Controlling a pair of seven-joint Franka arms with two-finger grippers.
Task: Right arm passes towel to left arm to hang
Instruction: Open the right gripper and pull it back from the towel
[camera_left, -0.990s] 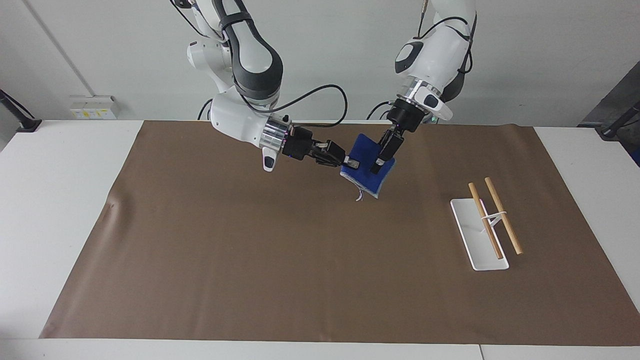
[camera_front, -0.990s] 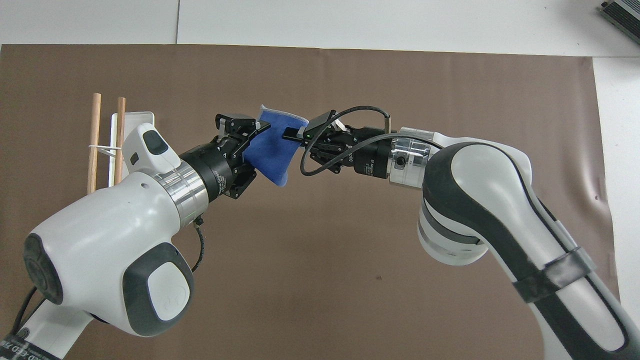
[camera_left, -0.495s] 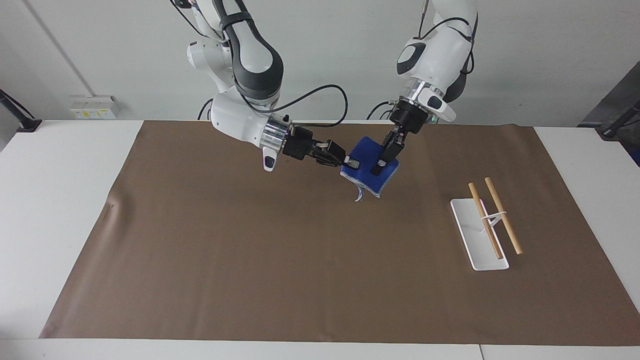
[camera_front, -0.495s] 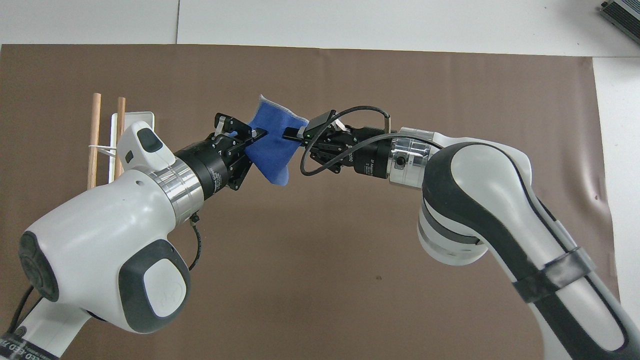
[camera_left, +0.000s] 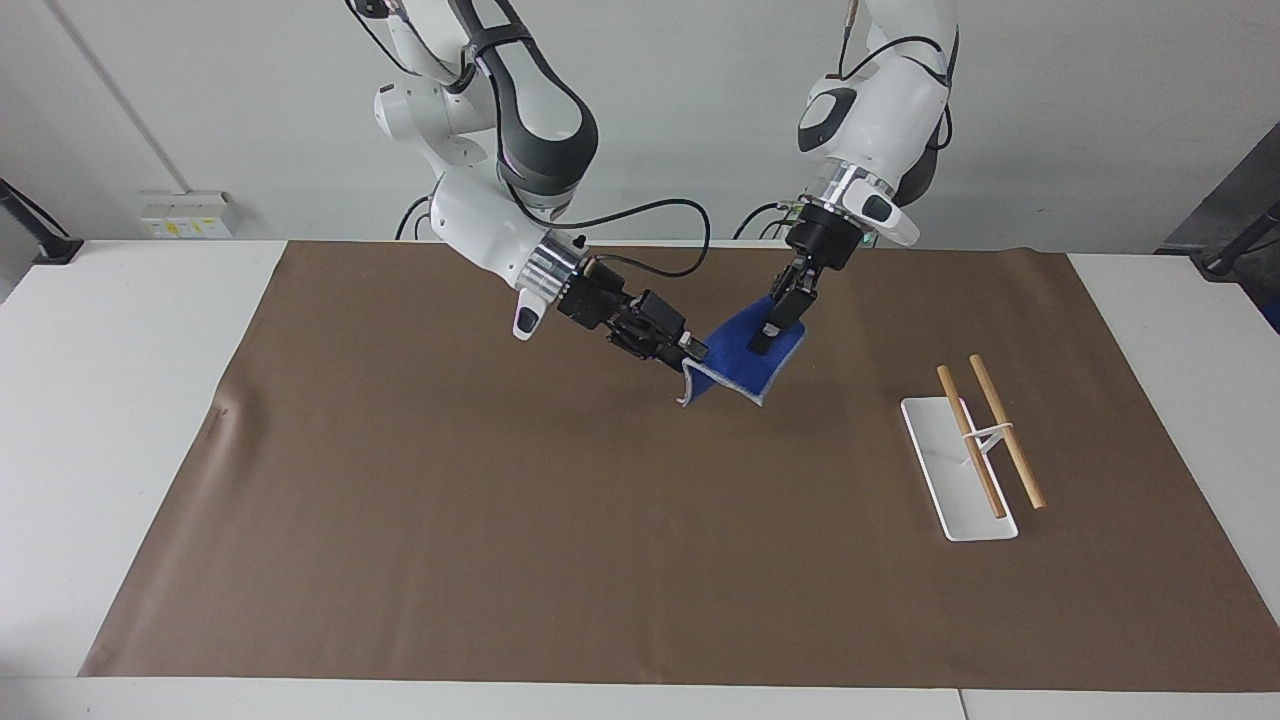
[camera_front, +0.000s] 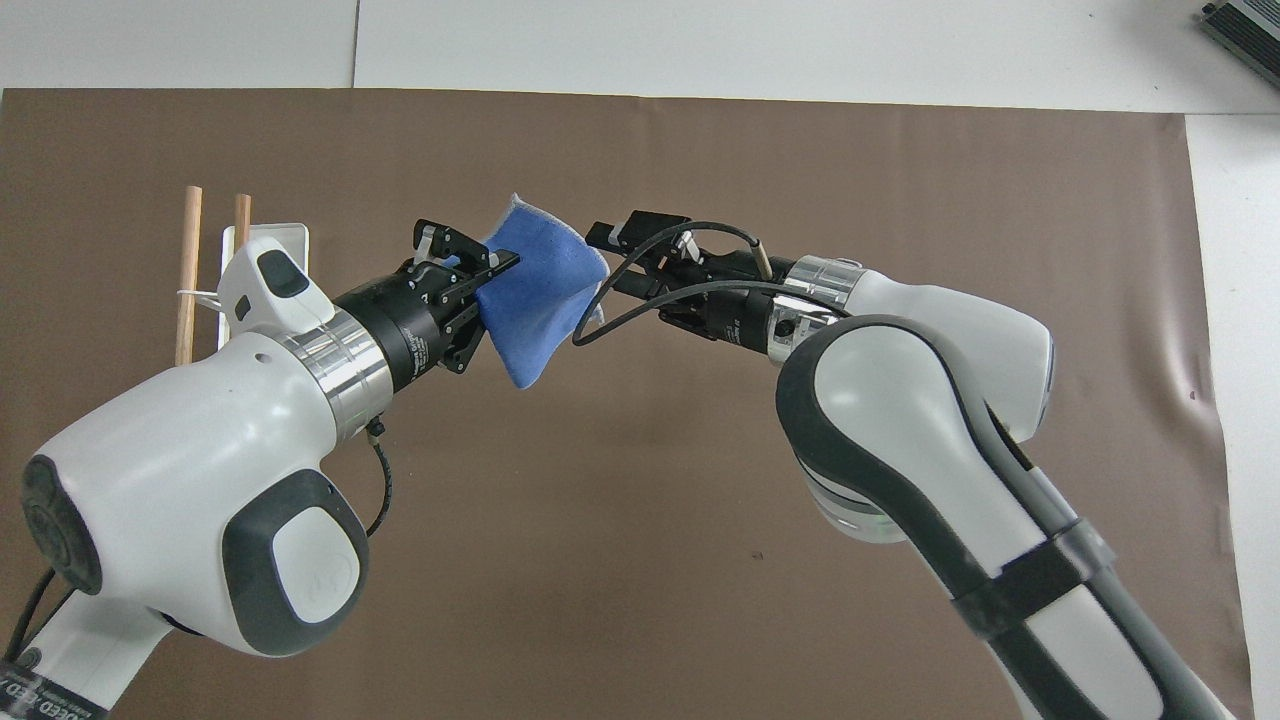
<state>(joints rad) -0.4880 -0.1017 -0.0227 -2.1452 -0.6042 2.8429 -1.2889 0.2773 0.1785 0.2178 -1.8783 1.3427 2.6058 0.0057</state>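
Note:
The blue towel hangs in the air over the brown mat, farther from the robots than the mat's middle. My left gripper comes down from above and is shut on the towel's upper part. In the overhead view it grips the towel at the edge toward the left arm's end. My right gripper points slantwise down, its tip at the towel's corner toward the right arm's end. It also shows in the overhead view. The towel hangs from my left gripper alone, and a loose hem hangs below.
A white tray with two wooden rods stands on the brown mat toward the left arm's end. In the overhead view the left wrist covers part of the tray.
The right arm has turned its wrist and dipped lower. The left gripper has closed on the towel. The towel now hangs from the left gripper alone.

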